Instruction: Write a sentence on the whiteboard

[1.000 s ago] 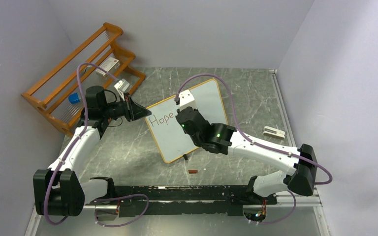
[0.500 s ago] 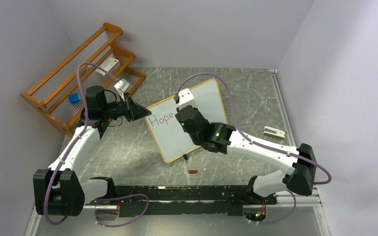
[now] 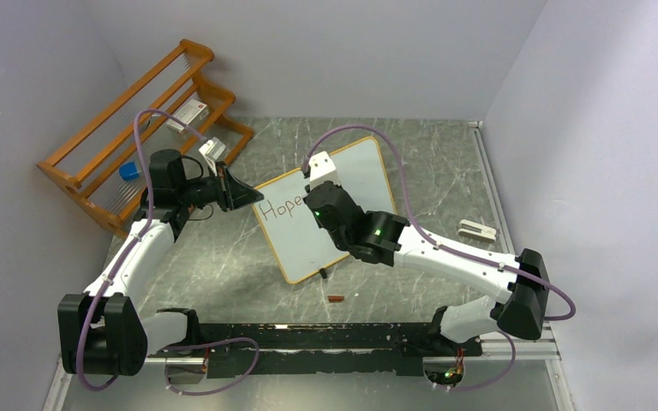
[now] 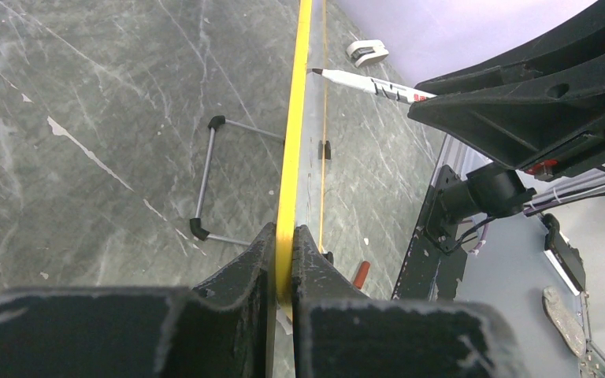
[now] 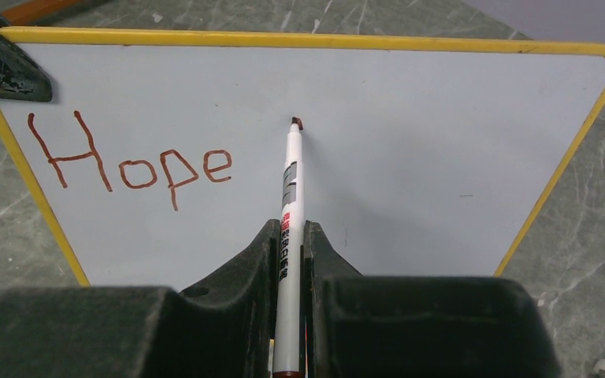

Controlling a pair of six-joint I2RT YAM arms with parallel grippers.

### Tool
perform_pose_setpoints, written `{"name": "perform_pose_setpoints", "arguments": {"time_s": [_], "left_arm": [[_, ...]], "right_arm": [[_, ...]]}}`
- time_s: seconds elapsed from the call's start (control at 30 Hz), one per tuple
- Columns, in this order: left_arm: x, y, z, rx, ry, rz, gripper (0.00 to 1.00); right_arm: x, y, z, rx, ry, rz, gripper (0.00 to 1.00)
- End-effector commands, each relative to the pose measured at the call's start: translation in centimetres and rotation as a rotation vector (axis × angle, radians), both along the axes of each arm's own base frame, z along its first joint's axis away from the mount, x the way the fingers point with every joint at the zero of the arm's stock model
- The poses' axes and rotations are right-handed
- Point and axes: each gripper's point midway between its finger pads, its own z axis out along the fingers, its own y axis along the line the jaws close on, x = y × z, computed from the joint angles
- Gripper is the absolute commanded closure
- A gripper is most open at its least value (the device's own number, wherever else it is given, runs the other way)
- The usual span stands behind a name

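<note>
Tabletop [image 3: 223,257] of grey veined stone carries the whiteboard [image 3: 298,244], which stands tilted near the middle, between the two arms. The left gripper [image 4: 283,236] is clamped tight on its yellow rim at the upper left corner, steadying it. The right gripper [image 5: 287,236] is closed narrowly round a marker [image 5: 291,181], tip towards the board.

Over the last second the right arm has edged a little up and left in the overhead view. The tip now sits just right of the "e", level with the top of the letters; whether it touches the surface I cannot tell. Of the sentence [image 5: 130,161] only "Hope" is written, in red-brown strokes, plus a first small stroke of the next word at the tip. The shift therefore reads as starting to draw the second word, with most of the writing not yet done. The board right of the tip is bare.

An orange wooden rack [image 3: 137,120] stands behind the left arm, well apart from the board. The right arm's purple cable [image 3: 367,131] arches over the board's far edge. A small white block [image 3: 477,229] lies well off to the right. A red bit [image 3: 335,298], perhaps the cap, lies just before the board's near edge. None of these appears to block the tip.
</note>
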Motion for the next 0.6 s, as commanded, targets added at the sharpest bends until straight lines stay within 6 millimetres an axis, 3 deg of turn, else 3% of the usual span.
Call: {"name": "perform_pose_setpoints", "arguments": {"time_s": [0.0,0.57], "left_arm": [[-0.4,0.0,-2.6,0.047,0.068,0.003,0.95],[-0.3,0.0,-2.6,0.048,0.069,0.006,0.95]], "right_arm": [[0.4,0.6,0.9,0.023,-0.005,0.008,1.0],[-0.9,-0.7,-1.9,-0.044,0.087,0.009,1.0]]}}
